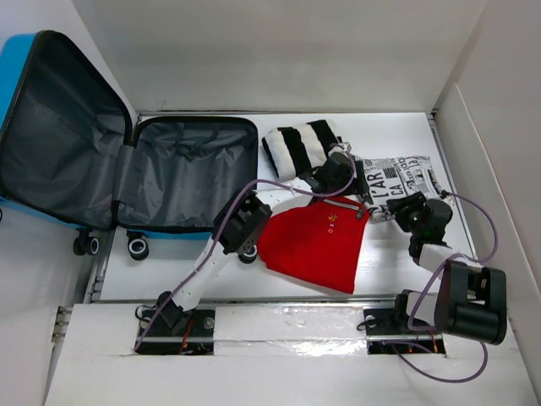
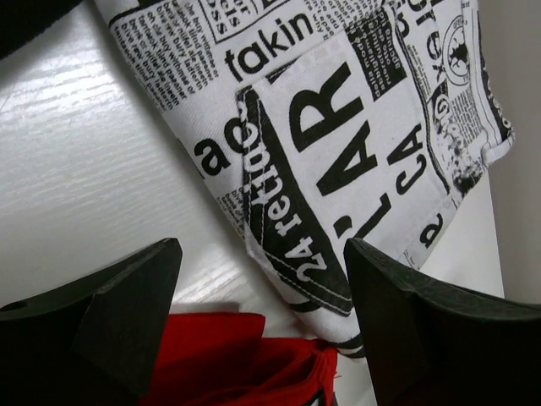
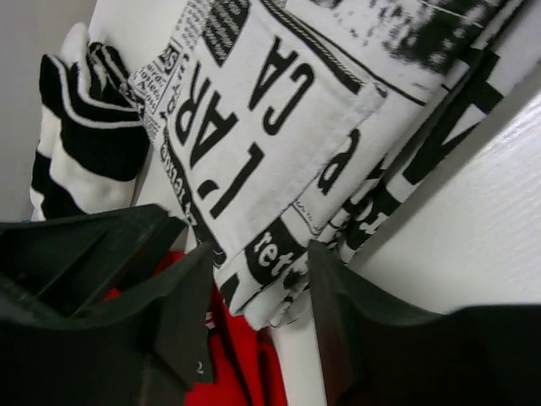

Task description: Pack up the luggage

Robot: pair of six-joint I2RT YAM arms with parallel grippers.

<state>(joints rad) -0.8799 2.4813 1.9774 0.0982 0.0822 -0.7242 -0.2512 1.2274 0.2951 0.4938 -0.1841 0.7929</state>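
The luggage (image 1: 190, 173) is a bright-blue suitcase lying open at the left, dark grey lining up, its lid (image 1: 51, 127) leaning on the left wall. It holds no clothes. My left gripper (image 1: 341, 173) is open over the top edge of a red shirt (image 1: 317, 245); in the left wrist view its fingers (image 2: 127, 321) stand wide apart (image 2: 262, 279) above the shirt's red edge (image 2: 228, 355) and a newspaper-print garment (image 2: 338, 127). My right gripper (image 1: 399, 207) is open, its jaws (image 3: 258, 288) straddling the lower corner of the newspaper-print garment (image 3: 254, 127) without pinching it.
A black-and-white striped garment (image 1: 300, 145) lies at the back, right of the suitcase, and shows in the right wrist view (image 3: 84, 144). The newspaper-print garment (image 1: 397, 179) lies right of it. White walls enclose the table. The suitcase wheels (image 1: 137, 247) face the near edge.
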